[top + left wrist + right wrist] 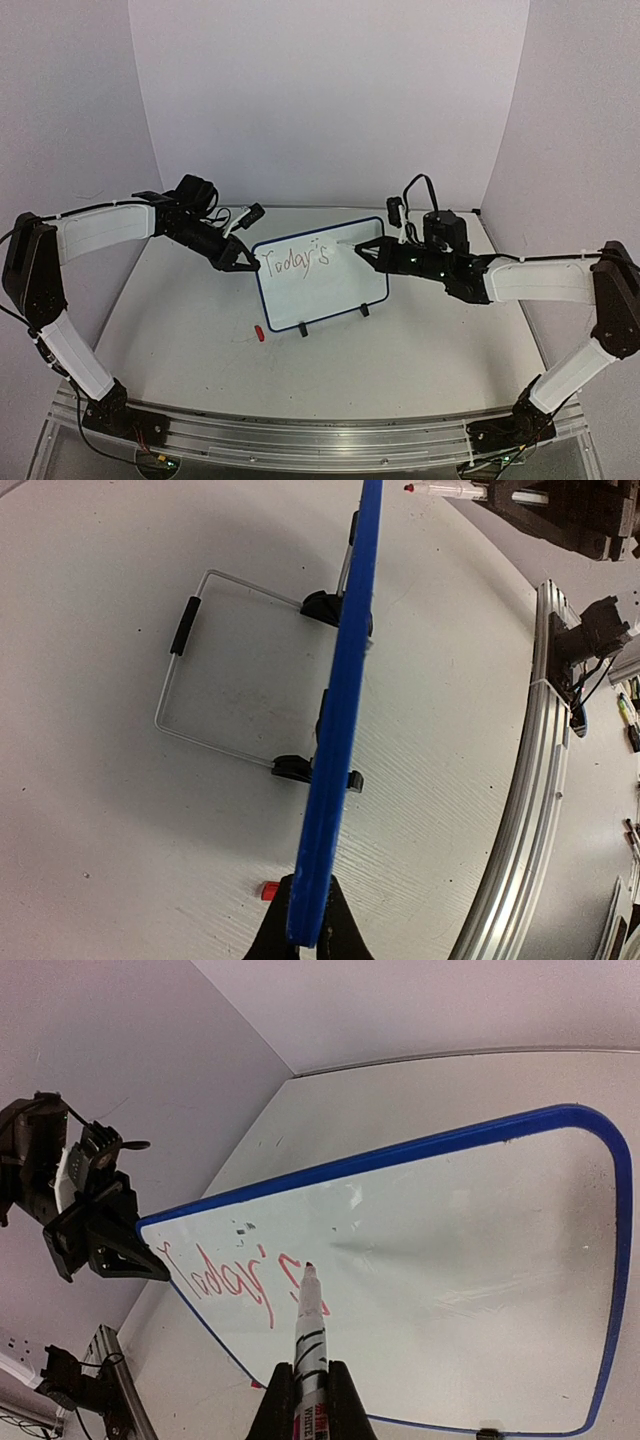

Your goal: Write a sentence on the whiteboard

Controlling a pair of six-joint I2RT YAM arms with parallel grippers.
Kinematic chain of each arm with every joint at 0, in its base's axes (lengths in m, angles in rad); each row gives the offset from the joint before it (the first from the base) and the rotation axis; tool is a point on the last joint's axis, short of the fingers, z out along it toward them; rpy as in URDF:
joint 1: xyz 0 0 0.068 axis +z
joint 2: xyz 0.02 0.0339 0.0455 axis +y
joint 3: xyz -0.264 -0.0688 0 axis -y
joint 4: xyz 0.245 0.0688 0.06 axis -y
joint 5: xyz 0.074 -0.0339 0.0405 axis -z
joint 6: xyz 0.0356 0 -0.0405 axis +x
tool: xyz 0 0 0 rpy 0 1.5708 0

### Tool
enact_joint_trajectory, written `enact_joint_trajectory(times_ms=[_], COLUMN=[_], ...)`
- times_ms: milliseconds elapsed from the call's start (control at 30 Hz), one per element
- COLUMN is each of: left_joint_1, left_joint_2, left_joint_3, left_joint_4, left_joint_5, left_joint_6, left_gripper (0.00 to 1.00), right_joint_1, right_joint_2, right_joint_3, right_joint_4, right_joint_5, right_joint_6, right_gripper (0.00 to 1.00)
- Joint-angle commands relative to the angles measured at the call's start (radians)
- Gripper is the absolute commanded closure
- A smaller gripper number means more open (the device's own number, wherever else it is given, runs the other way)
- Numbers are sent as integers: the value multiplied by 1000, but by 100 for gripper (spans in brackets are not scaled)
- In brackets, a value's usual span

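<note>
The whiteboard point(335, 290) stands tilted on its feet mid-table. The sentence point(295, 261) reads only "Today's" in red along the top left, also in the right wrist view point(215, 1275). My left gripper point(243, 260) is shut on the board's left blue edge point(340, 710), one finger on each face point(308, 932). My right gripper point(366, 250) is shut on a white marker point(311, 1330); its red tip is at the board just past the "s". I cannot tell if the tip touches.
A red marker cap point(258, 333) lies on the table in front of the board's left corner, also in the left wrist view point(270, 890). The board's wire stand point(180, 670) spreads behind it. The table's metal rail point(520, 810) runs along the near edge.
</note>
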Motion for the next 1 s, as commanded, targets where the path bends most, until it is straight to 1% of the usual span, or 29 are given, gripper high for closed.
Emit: enact_joint_trajectory(times_ms=[0,367,700,967], left_joint_1=[-7,-7,-7,-7], left_joint_2=[30,31,30,32], left_joint_3=[19,19,19,19], left_joint_4=[-11,-13,-12,-13], left_joint_5=[-91,-94,-93,-94], left_joint_6=[33,35,35,35], left_gripper=[100,100,100,100], right_joint_1=[-5,-8,-8,-8], right_joint_2=[29,58,36,11], right_joint_3=[37,55,-15,-21], right_joint_4=[-7,-11,-34,-44], right_joint_5=[33,58,95,94], right_joint_6=[-21,-27,-18,-16], right_gripper=[100,100,100,100])
